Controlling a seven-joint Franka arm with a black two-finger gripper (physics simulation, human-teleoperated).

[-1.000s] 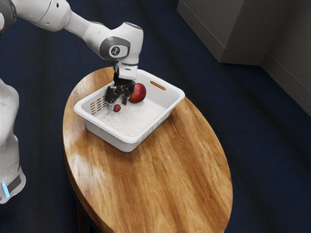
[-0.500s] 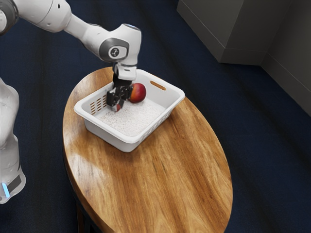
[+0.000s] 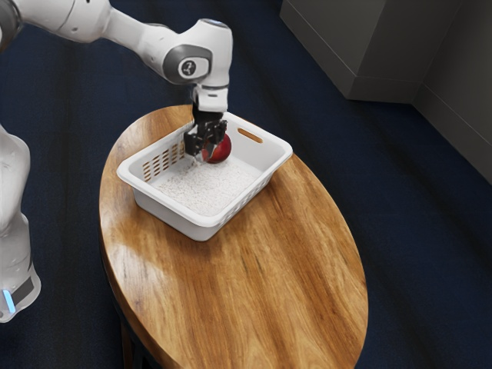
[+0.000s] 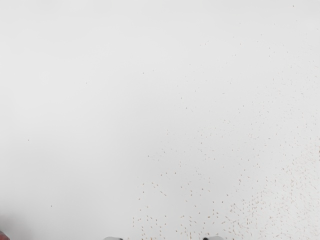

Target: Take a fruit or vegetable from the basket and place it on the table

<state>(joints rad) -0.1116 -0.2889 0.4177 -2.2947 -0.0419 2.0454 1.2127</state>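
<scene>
The small red fruit point(image 3: 205, 154) looks round and plain red, though the black jaws cover much of it. It sits pinched between their tips, which stand narrowly apart on either side of it, inside the basket point(image 3: 129, 178) and above its floor, on the near side of the large red fruit point(image 3: 221, 151).

Half a second ago it was lower, down by the basket's slotted wall; now the jaws are higher and nearer the big fruit, and the spot where the little one lay is bare. The big fruit and the basket haven't moved.

The basket is smooth white plastic, a rounded rectangle with a rolled rim, rows of slots and an oblong handle hole point(image 3: 250, 135). Brownish flecks speckle its pale floor point(image 4: 280, 210). The big fruit is round and glossy, deep red. Under it all is an oval wooden counter point(image 3: 292, 261), warm brown with long streaky grain and a soft shine.
</scene>
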